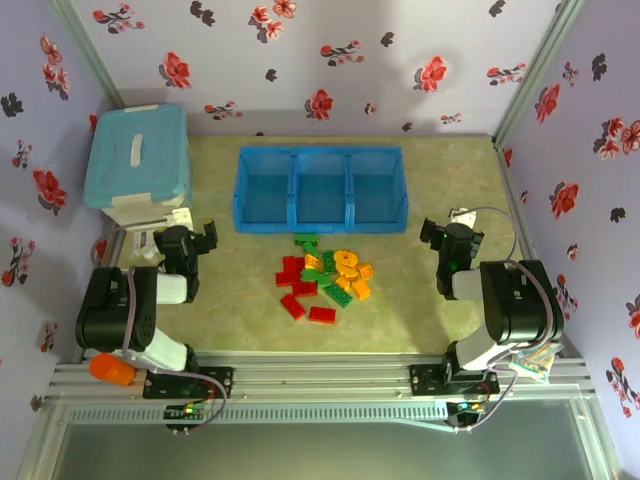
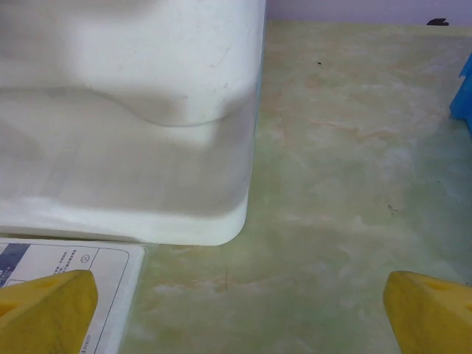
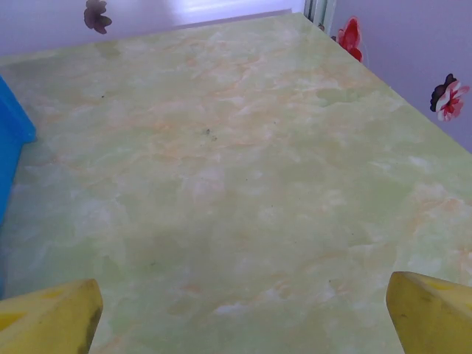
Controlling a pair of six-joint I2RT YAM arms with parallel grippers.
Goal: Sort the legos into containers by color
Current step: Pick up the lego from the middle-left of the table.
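Yellow fingertips [image 2: 48, 302] of the left end effector [image 2: 236, 313] are standing spread wide, released, gripping nothing. It is hovering over the marbled green bench [image 2: 354, 184], just beside the glossy white rounded base of the box [image 2: 133, 110]. Right end effector [image 3: 240, 317] is also gaping wide, released and touching nothing, pointing at smooth bare bench. Legos [image 1: 325, 280] are lying in a loose pile of small red, green and orange-yellow plastic bricks mid-bench, between both arms and just in front of the tray [image 1: 320, 151]. Tray is sitting translucent blue, rectangular, with dividers splitting it into three square compartments.
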